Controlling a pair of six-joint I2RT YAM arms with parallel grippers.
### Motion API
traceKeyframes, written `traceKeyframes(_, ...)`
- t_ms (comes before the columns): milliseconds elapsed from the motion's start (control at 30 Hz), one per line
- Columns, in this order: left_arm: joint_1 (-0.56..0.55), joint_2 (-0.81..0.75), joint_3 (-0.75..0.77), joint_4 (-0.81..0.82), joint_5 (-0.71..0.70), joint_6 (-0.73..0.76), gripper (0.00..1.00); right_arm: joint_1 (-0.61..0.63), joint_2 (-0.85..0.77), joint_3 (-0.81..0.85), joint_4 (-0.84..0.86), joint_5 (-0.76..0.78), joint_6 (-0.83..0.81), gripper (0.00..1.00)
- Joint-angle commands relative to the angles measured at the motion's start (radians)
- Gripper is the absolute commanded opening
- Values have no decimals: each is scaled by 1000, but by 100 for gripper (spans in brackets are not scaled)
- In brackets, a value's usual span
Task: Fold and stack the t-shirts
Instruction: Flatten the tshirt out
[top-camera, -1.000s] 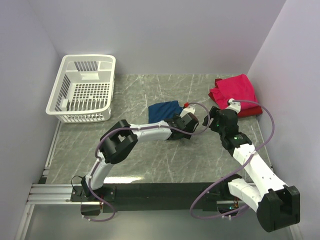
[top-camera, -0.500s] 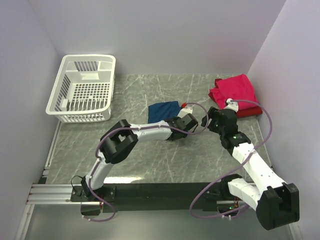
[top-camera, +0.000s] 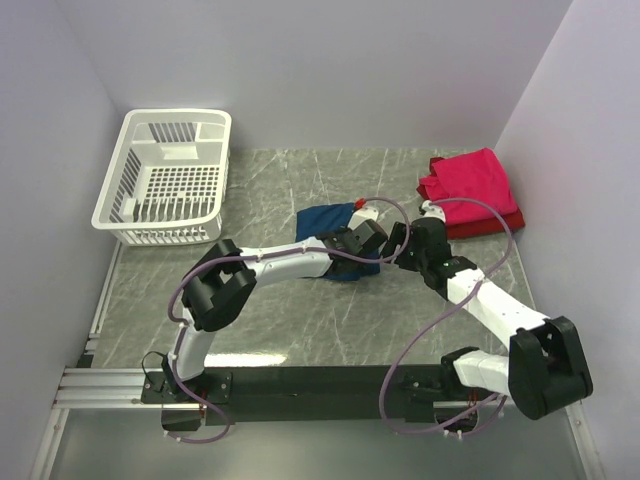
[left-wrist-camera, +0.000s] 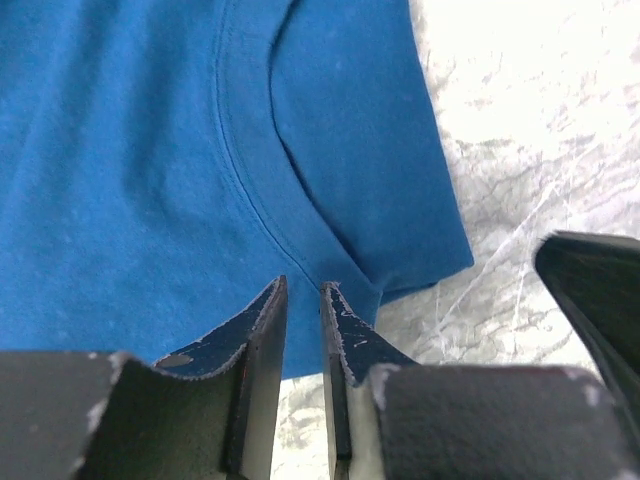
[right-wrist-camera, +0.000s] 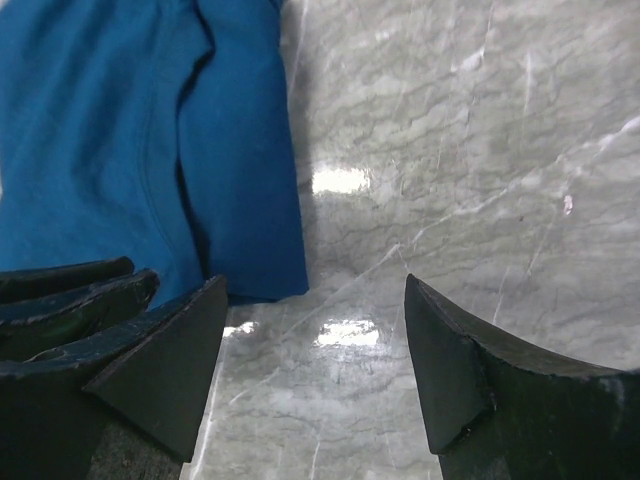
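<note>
Right hand (right-wrist-camera: 315, 300) moved left; grey marble tabletop (top-camera: 300, 310), perhaps lilac walls (top-camera: 330, 70).

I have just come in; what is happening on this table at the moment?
Both arms are at a blue t-shirt lying in the middle. The left gripper is almost shut at the shirt's edge; whether it pinches cloth is unclear. The right gripper is open over the table beside the shirt, holding nothing. Folded red t-shirts lie at the far right, a white basket at the far left.
</note>
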Motion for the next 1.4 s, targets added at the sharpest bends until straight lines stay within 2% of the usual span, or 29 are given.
traceKeyframes(0,2,-21,0,9,35,-22,26,10,31,35,55,-7,12,78)
traceKeyframes(167,-7,-37,-20,52,76,-36,36,18,80,40,67,1,14,77)
traceKeyframes(267,-15,-32,-32,71,101,-40,39,18,90,44,69,3,14,78)
traceKeyframes(567,-24,16,-15,43,102,-43,40,18,89,37,67,15,12,77)
traceKeyframes(933,-32,49,1,34,130,-13,45,19,110,41,74,6,14,78)
traceKeyframes(1033,-34,59,9,14,102,-13,38,18,113,41,78,6,15,77)
traceKeyframes(1167,-34,33,3,0,83,-20,18,18,130,44,86,-5,15,78)
traceKeyframes(1367,-32,-40,-19,-8,59,-24,18,42,169,67,90,-7,8,77)
